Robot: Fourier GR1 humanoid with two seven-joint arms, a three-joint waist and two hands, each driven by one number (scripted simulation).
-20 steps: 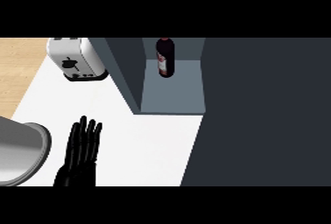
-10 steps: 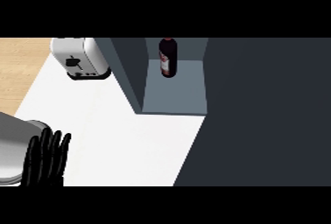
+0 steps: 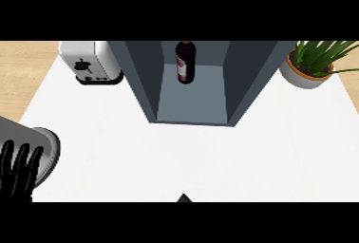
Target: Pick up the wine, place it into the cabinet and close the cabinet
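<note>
Inside the far cabinet [image 3: 247,76] the wine [image 3: 184,64] stands already; your left robot hand [image 3: 17,175], fingers straight, rests near-left. Only closing remains: reach far forward.

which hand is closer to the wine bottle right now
Left, as far as shows. The left hand rests open at the view's lower left edge, far below and left of the wine bottle inside the cabinet. The right hand shows only its tip, at the bottom centre edge.
</note>
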